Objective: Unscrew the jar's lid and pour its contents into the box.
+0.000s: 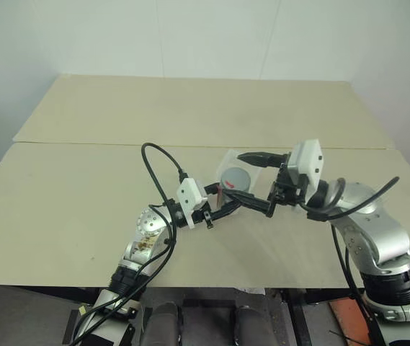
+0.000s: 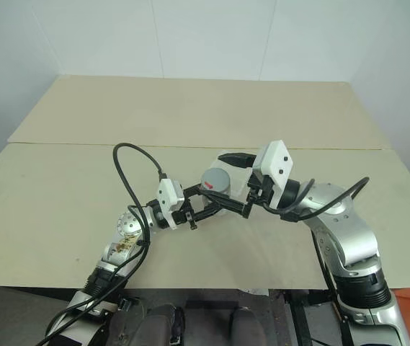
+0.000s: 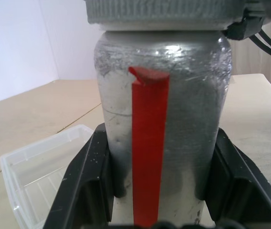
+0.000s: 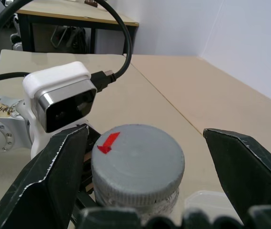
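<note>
1. The left gripper [image 3: 149, 191] is seen clamped on the jar [image 3: 173, 119], with one black finger pressed against each side of the jar's body; the jar is held clear of the table [image 1: 82, 209], above its near middle.
2. In the left wrist view, a red strip of the label is seen running up the middle of the jar's wall, and the wall looks grey and frosted.
3. The lid [image 4: 137, 160] is seated on top of the jar; it is round, grey and ribbed at the edge, and a small red mark is carried on its flat top.
4. The right gripper [image 4: 145, 171] is held with its jaws spread wide, one finger on each side of the lid; a gap is visible between each finger and the lid's rim, so no contact is made.
5. In the head views, the right gripper is seen reaching in from the right, with its upper finger [image 1: 261, 156] lying past the far side of the lid and its lower finger on the near side.
6. The box [image 3: 35, 174] is set on the table just beside and beyond the jar; it is clear plastic with rounded corners.
7. The contents cannot be made out through the jar's wall.
8. A white camera block with a black cable is seen mounted on the left wrist.
</note>
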Tool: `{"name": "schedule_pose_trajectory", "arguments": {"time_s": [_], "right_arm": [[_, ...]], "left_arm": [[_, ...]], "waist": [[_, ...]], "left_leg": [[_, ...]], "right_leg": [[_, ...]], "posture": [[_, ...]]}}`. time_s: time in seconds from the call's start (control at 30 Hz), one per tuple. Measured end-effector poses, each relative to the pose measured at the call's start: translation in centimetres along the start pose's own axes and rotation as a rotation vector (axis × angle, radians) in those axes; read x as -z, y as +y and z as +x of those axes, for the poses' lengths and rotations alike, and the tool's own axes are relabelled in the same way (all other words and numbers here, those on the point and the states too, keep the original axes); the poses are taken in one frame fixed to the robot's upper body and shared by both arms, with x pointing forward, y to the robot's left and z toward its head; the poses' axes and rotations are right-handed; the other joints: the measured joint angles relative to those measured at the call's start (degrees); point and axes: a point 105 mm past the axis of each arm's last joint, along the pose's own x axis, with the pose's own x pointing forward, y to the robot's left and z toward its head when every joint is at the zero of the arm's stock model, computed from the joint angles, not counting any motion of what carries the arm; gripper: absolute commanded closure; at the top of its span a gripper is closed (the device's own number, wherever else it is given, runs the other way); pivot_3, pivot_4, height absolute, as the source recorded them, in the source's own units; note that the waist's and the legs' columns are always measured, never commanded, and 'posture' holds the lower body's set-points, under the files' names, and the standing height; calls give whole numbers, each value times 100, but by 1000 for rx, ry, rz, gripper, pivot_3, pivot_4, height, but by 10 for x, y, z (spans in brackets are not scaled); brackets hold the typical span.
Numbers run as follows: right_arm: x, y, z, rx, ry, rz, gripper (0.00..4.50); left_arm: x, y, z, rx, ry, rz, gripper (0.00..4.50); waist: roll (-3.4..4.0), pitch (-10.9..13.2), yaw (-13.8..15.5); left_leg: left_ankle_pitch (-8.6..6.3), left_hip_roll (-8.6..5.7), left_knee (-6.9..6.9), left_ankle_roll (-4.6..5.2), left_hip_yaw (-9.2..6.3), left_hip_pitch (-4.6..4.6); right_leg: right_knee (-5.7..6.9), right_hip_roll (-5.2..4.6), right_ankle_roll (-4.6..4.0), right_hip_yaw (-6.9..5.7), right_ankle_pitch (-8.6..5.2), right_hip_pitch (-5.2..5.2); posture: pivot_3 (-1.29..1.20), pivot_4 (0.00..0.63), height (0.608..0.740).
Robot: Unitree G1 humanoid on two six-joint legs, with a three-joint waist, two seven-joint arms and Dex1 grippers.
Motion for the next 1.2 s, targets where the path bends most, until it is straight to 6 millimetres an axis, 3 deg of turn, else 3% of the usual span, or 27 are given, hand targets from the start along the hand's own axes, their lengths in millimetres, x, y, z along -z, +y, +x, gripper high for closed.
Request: {"name": "schedule_pose_trajectory", "arguments": {"time_s": [0.3,0.4,0.73,0.83,1.2], "right_arm": [[5,1,0,-14,14,15,17],[6,0,0,-10,18,15,570],[7,-1,1,-3,20,13,570],[8,-1,1,-6,21,18,1146],[9,0,2,-8,22,16,1146]], "left_arm": [[-1,-1,2,-4,-9,-3,2479],[-1,-1,2,-4,-10,-3,2479],[-2,0,3,-3,-12,1,2479],[-2,0,3,-6,-12,0,2479],[-2,1,3,-8,-12,0,2479]], "waist": [[0,0,0],[0,0,-1],[0,0,-1],[0,0,-1],[0,0,-1]], "left_leg": [[0,-1,0,0,0,0],[0,0,0,0,0,0],[0,0,0,0,0,0],[0,0,0,0,0,0],[0,0,0,0,0,0]], "right_leg": [[0,-1,0,0,0,0],[0,0,0,0,0,0],[0,0,0,0,0,0],[0,0,0,0,0,0],[0,0,0,0,0,0]], "posture": [[0,150,740],[0,150,740],[0,150,740],[0,150,740],[0,150,740]]}}
